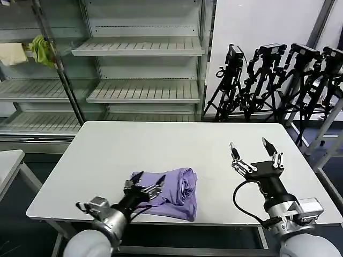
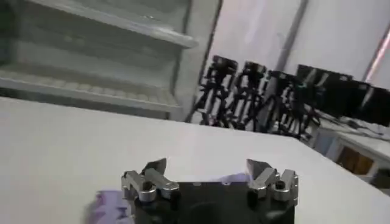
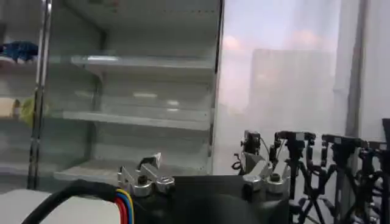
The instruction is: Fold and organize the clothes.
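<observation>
The clothes are one lavender T-shirt [image 1: 174,194], folded into a small rumpled bundle near the front edge of the white table [image 1: 161,144]. My left gripper [image 1: 143,190] hovers above the bundle's left edge, fingers spread over the fabric. In the left wrist view that gripper [image 2: 207,171] is open with nothing between its fingers, and slivers of lavender T-shirt [image 2: 109,203] peek out beside it. My right gripper [image 1: 252,150] hangs open above bare table to the right of the shirt, apart from it. In the right wrist view the right gripper [image 3: 204,168] faces the shelves, empty.
Metal shelving [image 1: 142,48] stands behind the table, with a yellow-green cloth [image 1: 42,49] and a cream cloth [image 1: 12,53] at its far left. Black camera tripods [image 1: 278,80] crowd the back right. A second small table [image 1: 8,160] edges in at left.
</observation>
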Tool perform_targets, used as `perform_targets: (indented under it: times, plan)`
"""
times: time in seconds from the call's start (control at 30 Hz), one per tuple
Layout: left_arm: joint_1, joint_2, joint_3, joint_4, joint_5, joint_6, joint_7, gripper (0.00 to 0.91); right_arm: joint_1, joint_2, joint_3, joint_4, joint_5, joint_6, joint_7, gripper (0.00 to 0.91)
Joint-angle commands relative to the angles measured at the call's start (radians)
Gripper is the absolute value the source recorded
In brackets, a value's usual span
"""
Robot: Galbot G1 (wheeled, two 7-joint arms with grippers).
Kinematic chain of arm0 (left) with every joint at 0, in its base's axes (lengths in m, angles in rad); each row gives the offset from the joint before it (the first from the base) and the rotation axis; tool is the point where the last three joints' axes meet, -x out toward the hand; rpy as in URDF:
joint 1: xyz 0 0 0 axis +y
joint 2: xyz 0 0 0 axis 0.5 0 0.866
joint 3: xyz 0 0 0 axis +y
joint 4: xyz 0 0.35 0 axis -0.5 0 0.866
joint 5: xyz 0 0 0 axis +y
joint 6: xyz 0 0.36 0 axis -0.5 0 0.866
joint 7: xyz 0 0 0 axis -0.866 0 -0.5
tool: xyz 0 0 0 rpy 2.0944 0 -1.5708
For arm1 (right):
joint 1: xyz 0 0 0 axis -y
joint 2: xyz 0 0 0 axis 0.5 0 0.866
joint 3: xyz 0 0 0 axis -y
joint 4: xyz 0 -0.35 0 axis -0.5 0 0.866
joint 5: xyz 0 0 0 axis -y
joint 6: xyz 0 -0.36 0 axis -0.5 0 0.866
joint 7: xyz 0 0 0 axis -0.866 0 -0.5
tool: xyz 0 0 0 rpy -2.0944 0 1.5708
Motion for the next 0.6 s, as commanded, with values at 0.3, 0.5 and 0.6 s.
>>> perform_targets:
  times: [0.3,0.5,0.6]
  plan:
    - [0.000,-0.033,-0.144,0.213,-0.036,-0.001,-0.018,0.907,0.057,-0.023,-0.017,0.029,0.028,-0.005,0.001,0.907]
    - [-0.008,-0.035,-0.146,0.268,-0.036,-0.001,-0.016,0.907,0.047,-0.020,-0.009,0.044,0.029,-0.005,0.000,0.907]
    - [0.000,-0.034,-0.145,0.271,-0.037,-0.001,-0.016,0.907,0.042,-0.020,-0.003,0.050,0.031,-0.005,-0.001,0.907]
